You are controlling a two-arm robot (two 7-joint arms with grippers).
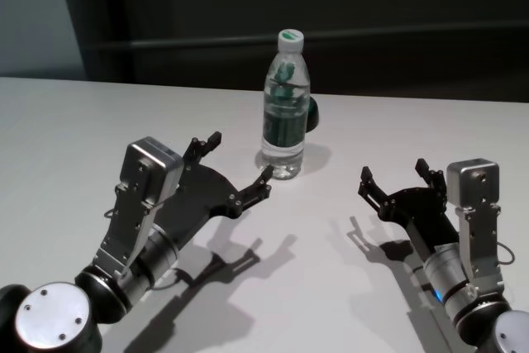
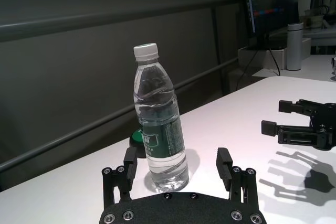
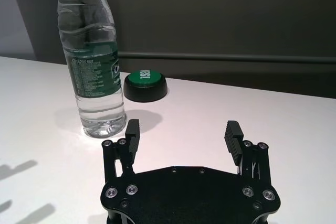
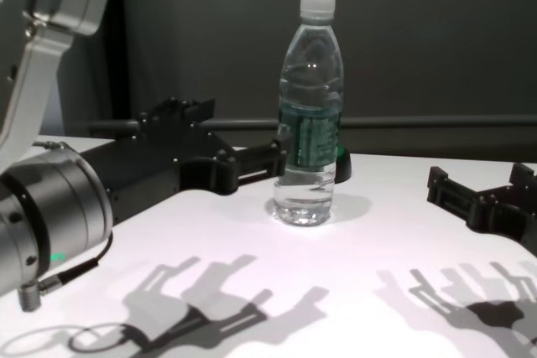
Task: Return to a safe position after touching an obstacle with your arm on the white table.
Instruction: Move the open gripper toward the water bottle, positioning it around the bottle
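Upright bottle (image 1: 286,105) just beyond left gripper (image 1: 240,167) — both grippers' jaws wide

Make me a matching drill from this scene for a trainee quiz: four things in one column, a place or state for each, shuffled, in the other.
1 water bottle
2 green-topped button
3 left gripper
4 right gripper

a open, well to the bottle's right
b upright, capped
c behind the bottle
d open, its fingers just left of the bottle

Pairs: 1-b, 2-c, 3-d, 4-a
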